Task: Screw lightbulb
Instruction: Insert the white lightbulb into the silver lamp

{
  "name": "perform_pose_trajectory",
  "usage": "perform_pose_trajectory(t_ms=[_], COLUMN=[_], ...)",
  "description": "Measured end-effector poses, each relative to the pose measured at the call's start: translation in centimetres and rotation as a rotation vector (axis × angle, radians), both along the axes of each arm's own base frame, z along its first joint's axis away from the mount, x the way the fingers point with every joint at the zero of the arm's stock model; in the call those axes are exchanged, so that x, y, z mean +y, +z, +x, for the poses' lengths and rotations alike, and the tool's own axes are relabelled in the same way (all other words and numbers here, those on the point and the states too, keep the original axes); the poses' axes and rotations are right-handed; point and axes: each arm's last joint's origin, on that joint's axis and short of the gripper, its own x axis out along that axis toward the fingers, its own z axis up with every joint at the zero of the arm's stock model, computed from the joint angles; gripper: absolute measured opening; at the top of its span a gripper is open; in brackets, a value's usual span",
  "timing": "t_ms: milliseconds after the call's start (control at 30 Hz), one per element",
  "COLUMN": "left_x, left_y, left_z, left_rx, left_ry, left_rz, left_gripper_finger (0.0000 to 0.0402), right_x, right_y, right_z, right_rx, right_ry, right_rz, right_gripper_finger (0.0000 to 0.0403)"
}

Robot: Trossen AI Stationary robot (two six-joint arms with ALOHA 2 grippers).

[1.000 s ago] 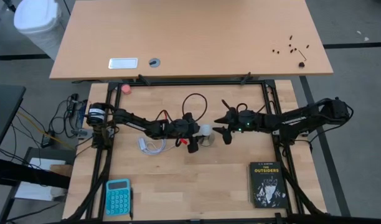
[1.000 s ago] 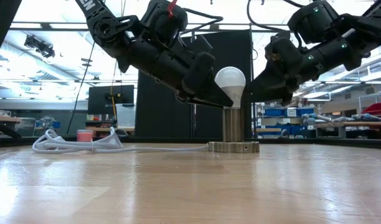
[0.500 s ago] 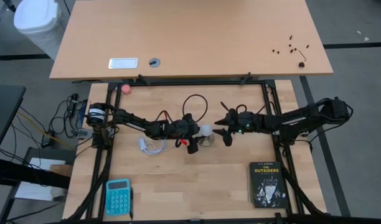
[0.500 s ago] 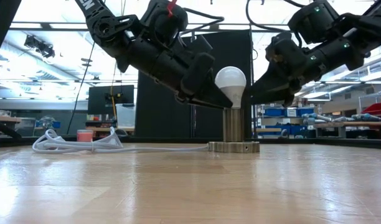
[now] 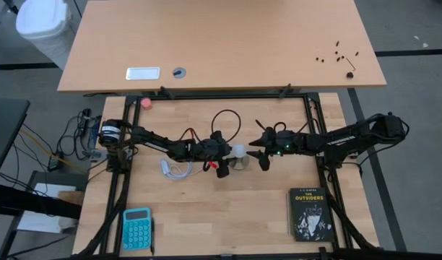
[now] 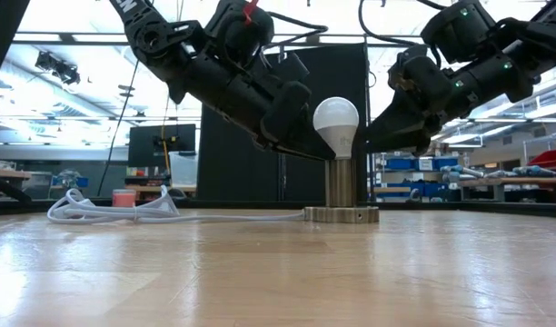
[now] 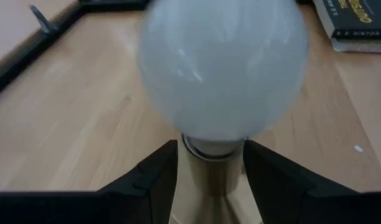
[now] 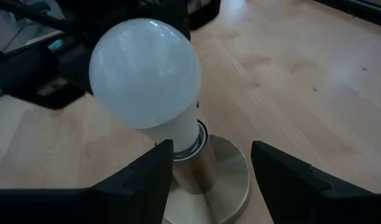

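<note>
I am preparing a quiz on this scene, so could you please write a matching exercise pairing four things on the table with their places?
Things:
1. lightbulb
2. book
3. calculator
4. white cord

Places:
A. near corner on the left arm's side
B. upright in the metal socket
C. near corner on the right arm's side
D. coiled on the table beside the socket, on the left arm's side

Pairs: 1-B, 2-C, 3-A, 4-D

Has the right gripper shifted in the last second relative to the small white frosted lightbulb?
No. In the high view the right gripper has not visibly moved relative to the small white frosted lightbulb, and the round metallic socket stays put too.
</note>
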Motion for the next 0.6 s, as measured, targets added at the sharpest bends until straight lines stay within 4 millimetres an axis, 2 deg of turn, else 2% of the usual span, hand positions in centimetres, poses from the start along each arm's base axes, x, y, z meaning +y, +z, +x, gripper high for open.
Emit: perform_pose_trajectory(t_ms=[267,433,600], left_x=[0.0,-0.6,-1.4], left_y=[1.4,0.7,-0.7], left_z=[-1.0,-1.6,-2.6], left_rx=[0.059,0.106,0.039], left_ry=[0.006,0.001,0.025], left_rz=[0.011,0.004,-0.017], left_gripper_finger=[0.0187,0.0187,0.0187], right_x=[0.0,0.1,0.9], right_y=[-0.2,-0.4,-0.4], right_z=[-0.1,-0.2,-0.1], right_rx=[0.021,0.043,0.047], right_ry=[0.007,0.02,0.112], right_rz=[0.005,0.002,-0.018], right_gripper_finger=[0.0227,0.0227,0.0227])
